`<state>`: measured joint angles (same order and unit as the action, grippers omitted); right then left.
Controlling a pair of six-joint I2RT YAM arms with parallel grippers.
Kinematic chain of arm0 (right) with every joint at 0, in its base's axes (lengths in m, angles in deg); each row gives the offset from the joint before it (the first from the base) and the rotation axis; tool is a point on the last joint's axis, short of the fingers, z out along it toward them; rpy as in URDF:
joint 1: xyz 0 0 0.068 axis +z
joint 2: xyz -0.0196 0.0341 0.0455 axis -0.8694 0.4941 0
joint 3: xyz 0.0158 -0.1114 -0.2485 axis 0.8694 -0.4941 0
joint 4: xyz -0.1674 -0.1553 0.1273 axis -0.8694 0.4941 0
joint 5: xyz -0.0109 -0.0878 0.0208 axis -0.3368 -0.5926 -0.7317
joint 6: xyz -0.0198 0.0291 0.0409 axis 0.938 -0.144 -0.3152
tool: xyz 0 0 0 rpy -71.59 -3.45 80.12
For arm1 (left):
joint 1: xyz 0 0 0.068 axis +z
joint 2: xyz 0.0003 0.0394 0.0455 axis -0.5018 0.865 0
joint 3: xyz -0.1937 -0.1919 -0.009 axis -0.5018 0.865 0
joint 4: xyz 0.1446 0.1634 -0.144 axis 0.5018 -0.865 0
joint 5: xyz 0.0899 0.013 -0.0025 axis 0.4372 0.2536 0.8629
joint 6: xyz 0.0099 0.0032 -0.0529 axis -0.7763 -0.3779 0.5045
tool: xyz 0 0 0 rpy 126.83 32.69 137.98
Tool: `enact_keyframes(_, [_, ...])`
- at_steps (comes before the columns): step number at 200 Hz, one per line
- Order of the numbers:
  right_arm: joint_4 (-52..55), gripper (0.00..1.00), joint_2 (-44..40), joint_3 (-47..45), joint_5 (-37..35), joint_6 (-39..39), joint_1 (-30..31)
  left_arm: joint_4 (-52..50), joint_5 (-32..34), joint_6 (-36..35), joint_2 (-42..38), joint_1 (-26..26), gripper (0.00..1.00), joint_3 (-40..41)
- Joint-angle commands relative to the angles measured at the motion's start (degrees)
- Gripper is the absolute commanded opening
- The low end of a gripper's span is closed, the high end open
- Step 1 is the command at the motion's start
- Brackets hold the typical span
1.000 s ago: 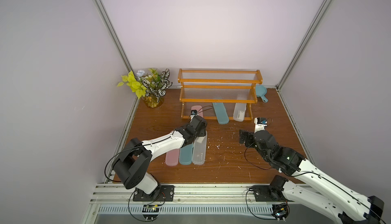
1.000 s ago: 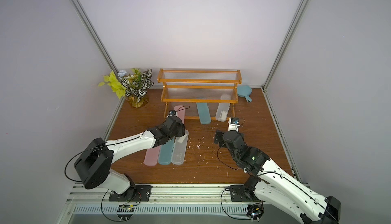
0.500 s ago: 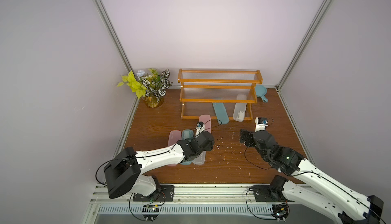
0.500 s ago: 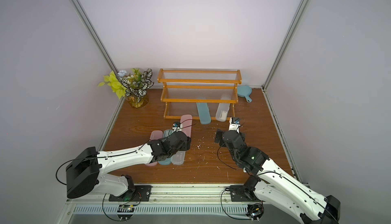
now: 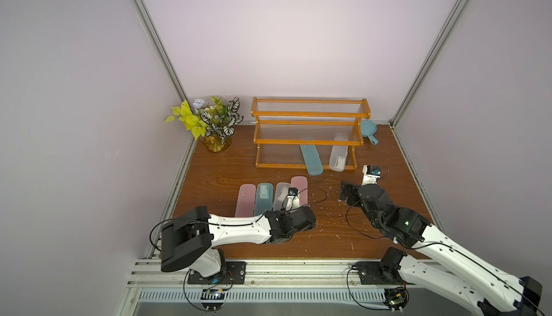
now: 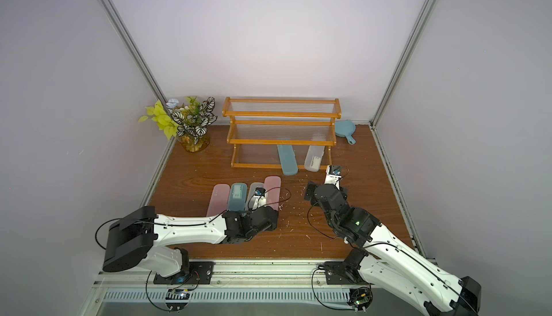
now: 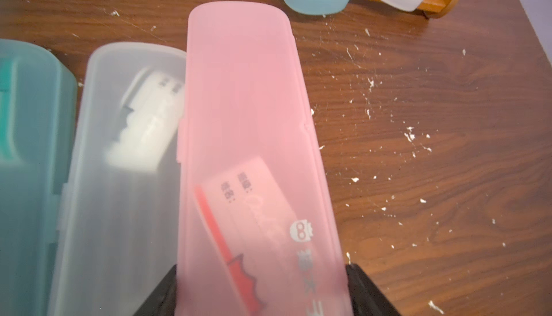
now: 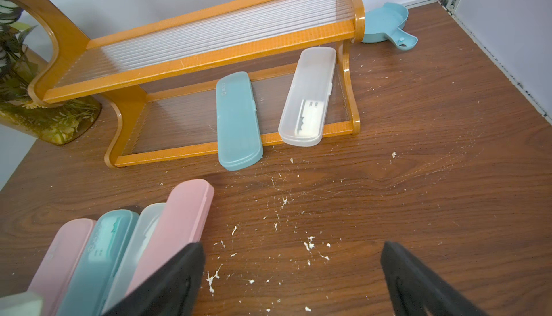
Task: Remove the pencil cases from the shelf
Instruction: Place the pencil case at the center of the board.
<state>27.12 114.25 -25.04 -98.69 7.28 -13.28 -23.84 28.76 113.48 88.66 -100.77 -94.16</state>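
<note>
The left claw [image 7: 263,287] clamps the near end of a pink case [image 7: 248,138], low centre in both top views. The case hangs just above the tabletop at the right end of a row, just beside a clear case [image 7: 119,180]. A teal case [image 5: 264,199] and a second pink case [image 5: 245,199] follow leftward. The right claw [image 8: 298,269] gapes wide above the tabletop. Above centre, the shelf [image 5: 307,141] holds a second teal case [image 5: 311,159] and a second clear case [image 5: 338,157] on its bottom tier, their ends overhanging the front rail.

1. The tabletop [image 5: 215,177] bore the shelf [image 5: 310,116], a plant [image 5: 215,120] and a teal pan [image 5: 368,127]
2. Three pencil cases [image 5: 264,199] lay abreast on it
3. The shelf's lowest tier held a teal case [image 5: 311,159] and a clear case [image 5: 338,157]
</note>
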Motion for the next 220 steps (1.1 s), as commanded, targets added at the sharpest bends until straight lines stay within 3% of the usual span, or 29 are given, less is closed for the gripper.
enact_keyframes(1, [1.7,0.99,-2.0,1.5,-2.7,-2.6,-0.2,1.7,2.9,1.6,1.1,-2.0,0.58,-1.1])
enact_keyframes(58, [4.8,0.99,-5.1,0.5,-0.9,-4.4,-0.3,2.5,3.9,5.6,3.5,-3.6,0.58,0.7])
enact_keyframes(111, [6.9,0.99,-8.6,-0.3,0.1,-5.8,-0.3,3.9,3.3,5.1,8.1,-4.8,0.59,0.0])
enact_keyframes(167, [8.3,0.99,-7.7,0.2,2.5,-5.2,-0.3,1.7,1.7,5.5,9.7,-4.8,0.86,-0.7])
enact_keyframes(220, [4.8,0.99,-2.9,0.7,10.0,-1.0,-0.7,-5.4,2.7,3.2,5.0,-4.8,0.93,-4.8])
